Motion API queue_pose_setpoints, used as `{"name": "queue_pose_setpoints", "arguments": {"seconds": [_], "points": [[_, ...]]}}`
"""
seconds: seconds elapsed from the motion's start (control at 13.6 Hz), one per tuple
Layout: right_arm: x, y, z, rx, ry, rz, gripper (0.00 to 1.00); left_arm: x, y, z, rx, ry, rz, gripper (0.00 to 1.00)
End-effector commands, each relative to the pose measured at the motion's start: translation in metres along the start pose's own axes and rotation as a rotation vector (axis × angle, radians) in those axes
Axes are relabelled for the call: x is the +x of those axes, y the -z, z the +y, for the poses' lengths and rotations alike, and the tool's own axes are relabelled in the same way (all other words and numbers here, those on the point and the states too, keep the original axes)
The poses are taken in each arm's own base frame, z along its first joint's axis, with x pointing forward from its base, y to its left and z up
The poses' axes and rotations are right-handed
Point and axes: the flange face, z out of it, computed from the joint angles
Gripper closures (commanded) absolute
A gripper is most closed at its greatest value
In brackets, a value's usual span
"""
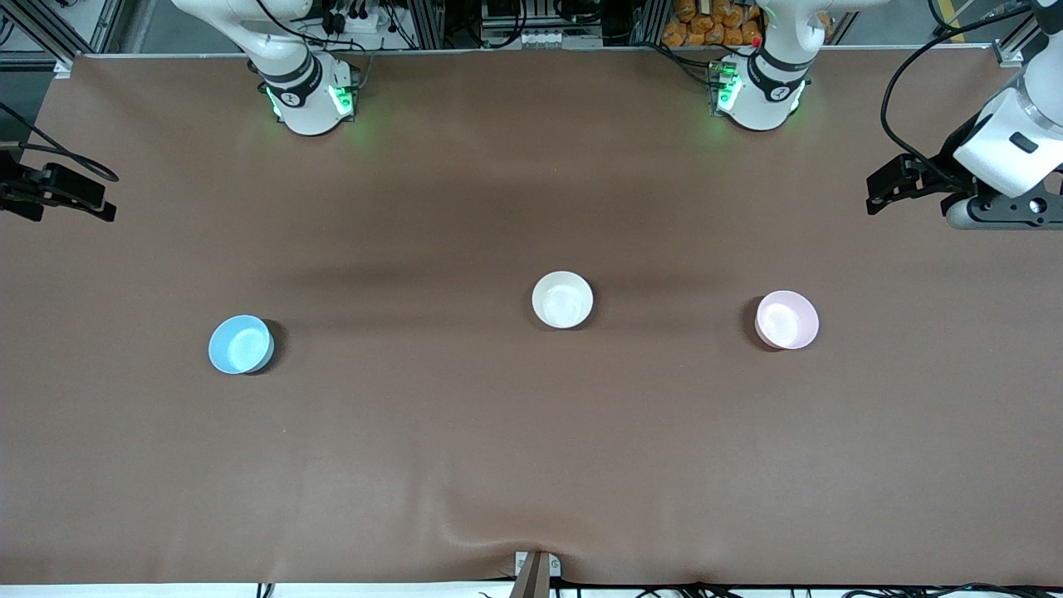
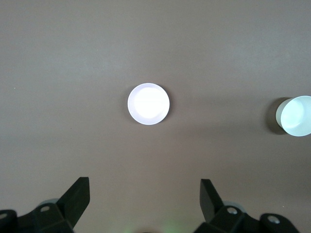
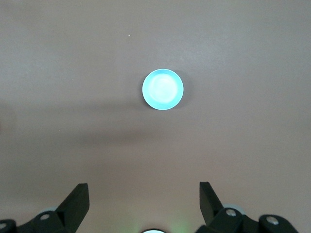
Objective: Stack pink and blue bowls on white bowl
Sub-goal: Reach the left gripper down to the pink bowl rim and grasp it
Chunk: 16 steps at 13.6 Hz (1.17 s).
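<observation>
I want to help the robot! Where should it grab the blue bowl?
Probably by the rim. The blue bowl sits upright and open on the brown table, alone at the right arm's end. The right gripper, fingers open, could come straight down from above, one finger inside the wall, one outside. The round bowl looks too wide to pinch whole.

No readable text, label, brand or number showed anywhere; the round marks on the arm bases [image 1: 309, 98] were too small to make out.
</observation>
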Motion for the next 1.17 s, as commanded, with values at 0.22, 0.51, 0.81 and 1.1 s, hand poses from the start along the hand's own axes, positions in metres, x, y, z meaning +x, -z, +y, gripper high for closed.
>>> {"name": "queue_pose_setpoints", "arguments": {"seconds": [0.22, 0.51, 0.81, 1.1], "points": [[0.007, -0.009, 0.006, -0.014, -0.003, -0.002, 0.00, -0.004, -0.083, -0.012, 0.009, 0.004, 0.098, 0.00], [0.011, -0.019, 0.004, -0.013, 0.000, -0.016, 0.00, -0.002, -0.170, -0.027, 0.003, 0.030, 0.153, 0.00], [0.013, -0.025, 0.005, -0.013, -0.001, -0.017, 0.00, 0.018, -0.259, -0.059, -0.012, 0.077, 0.085, 0.00], [0.030, -0.049, 0.006, -0.012, 0.002, -0.035, 0.00, 0.028, -0.312, -0.080, -0.023, 0.045, 0.065, 0.03]]}}
